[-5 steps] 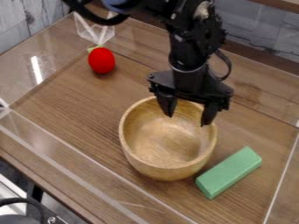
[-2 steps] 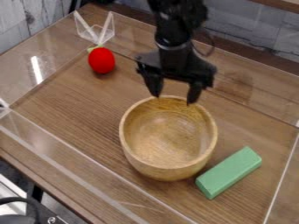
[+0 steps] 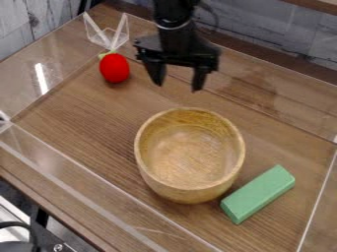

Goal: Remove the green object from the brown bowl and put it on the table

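Green rectangular block (image 3: 258, 193): located on the brown wood-grain tabletop (image 3: 79, 123), outside the light-brown wooden bowl (image 3: 188, 157), in the lower right part of the view. The block lies flat and slants, its upper end toward the right and its lower end toward the left. It sits just beside the bowl's lower right side; whether the two touch at the nearest point cannot be determined. Bowl: upright on the tabletop, slightly below and right of the middle of the view, its interior facing the camera and holding nothing. The rim is thick and continuous, and wood grain is faintly visible inside. Black robot gripper (image 3: 175, 77): positioned beyond the bowl, at the upper middle of the view, apart from both bowl and block. The jaws stand wide open, one finger to the left and the other to the right, with nothing gripped between them. The arm enters from the top edge of the view. Red round ball (image 3: 114, 68): on the tabletop at upper left, left of the gripper and well apart from the green block. Immediately behind it, translucent pale strips (image 3: 108, 33) spread upward; their exact nature cannot be established. Black cables (image 3: 30, 234) are visible at the lower left corner.
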